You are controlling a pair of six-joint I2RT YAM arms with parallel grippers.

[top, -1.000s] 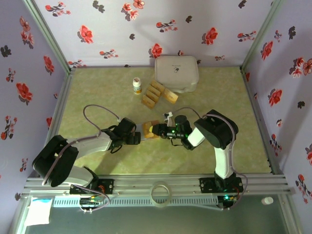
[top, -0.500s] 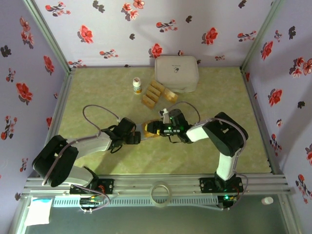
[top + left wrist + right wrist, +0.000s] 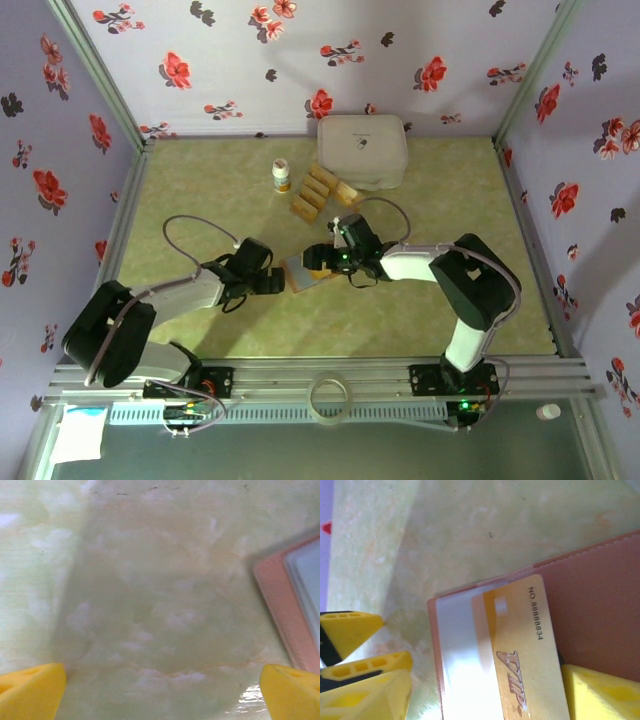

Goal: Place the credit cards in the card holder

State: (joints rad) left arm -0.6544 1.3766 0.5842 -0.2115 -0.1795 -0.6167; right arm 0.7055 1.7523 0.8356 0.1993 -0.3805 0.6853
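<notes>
Card [image 3: 520,645] across holder [image 3: 600,595] pocket edge, open table [image 3: 470,525]

Green marbled surface [image 3: 200,195] w/ card holder [image 3: 304,275] ctr; credit cards [image 3: 318,192], bottle [image 3: 282,177], white box [image 3: 362,150] upper ctr.

Gold card [image 3: 520,645], pinkish card holder [image 3: 600,580], marbled green table [image 3: 495,520].
</notes>
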